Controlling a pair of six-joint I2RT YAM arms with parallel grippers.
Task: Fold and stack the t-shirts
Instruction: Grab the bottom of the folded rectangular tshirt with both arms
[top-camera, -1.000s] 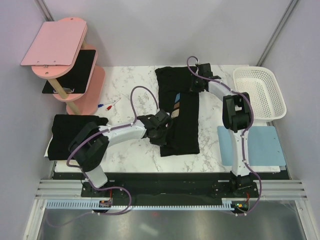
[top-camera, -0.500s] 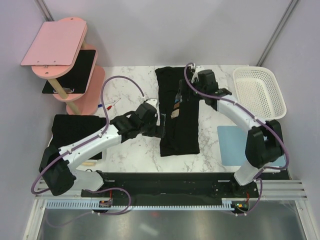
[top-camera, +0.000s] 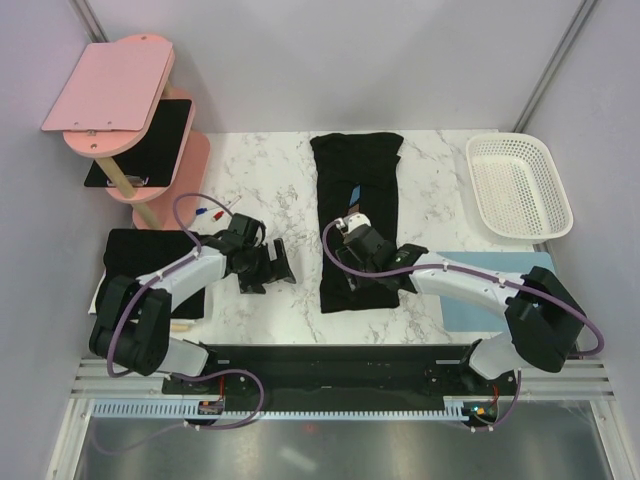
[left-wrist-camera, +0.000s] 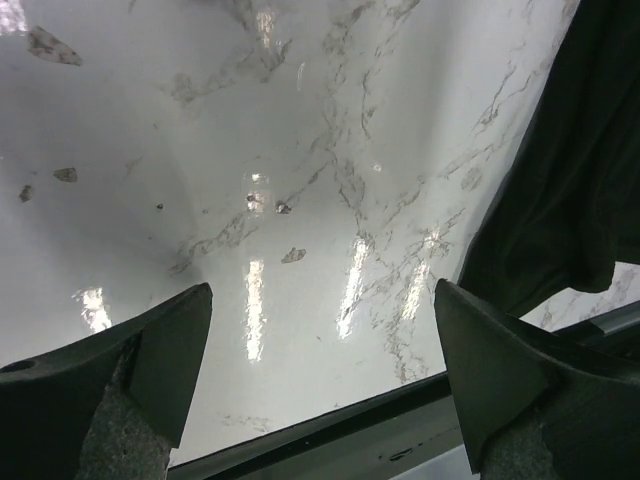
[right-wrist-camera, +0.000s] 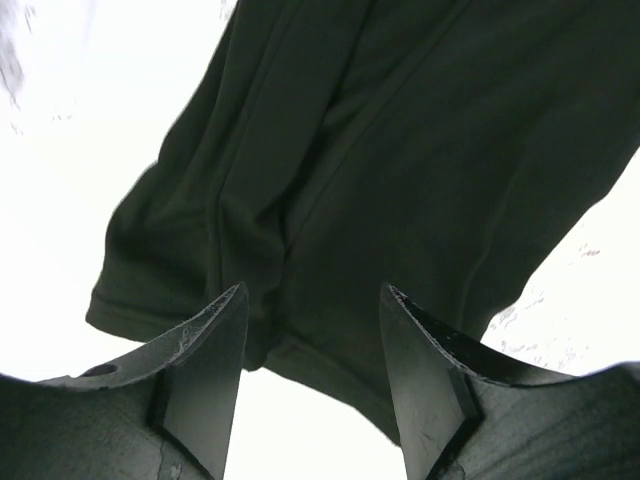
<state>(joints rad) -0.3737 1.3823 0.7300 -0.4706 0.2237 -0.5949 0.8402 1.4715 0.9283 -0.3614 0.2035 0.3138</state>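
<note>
A black t-shirt (top-camera: 358, 170) lies on the marble table as a long narrow strip, with a scrap of its blue and tan print showing at mid-length. A second t-shirt (top-camera: 145, 265) lies folded at the left edge. My left gripper (top-camera: 275, 267) hovers wide open over bare marble left of the strip; in the left wrist view the gripper (left-wrist-camera: 322, 290) is empty and the shirt's edge (left-wrist-camera: 565, 170) hangs at the right. My right gripper (top-camera: 347, 278) is open over the strip's near end; in the right wrist view the gripper (right-wrist-camera: 312, 290) is empty above the hem (right-wrist-camera: 400, 150).
A pink tiered stand (top-camera: 130, 120) with a black board (top-camera: 150, 140) stands at the back left. A white basket (top-camera: 518, 185) sits at the back right. A light blue mat (top-camera: 500, 285) lies at the right under my right arm. Two pens (top-camera: 215, 212) lie near the stand.
Both grippers opened and let go of the shirt, still a strip. My left arm drew back to the left. My right arm swung from the shirt's far end to its near end.
</note>
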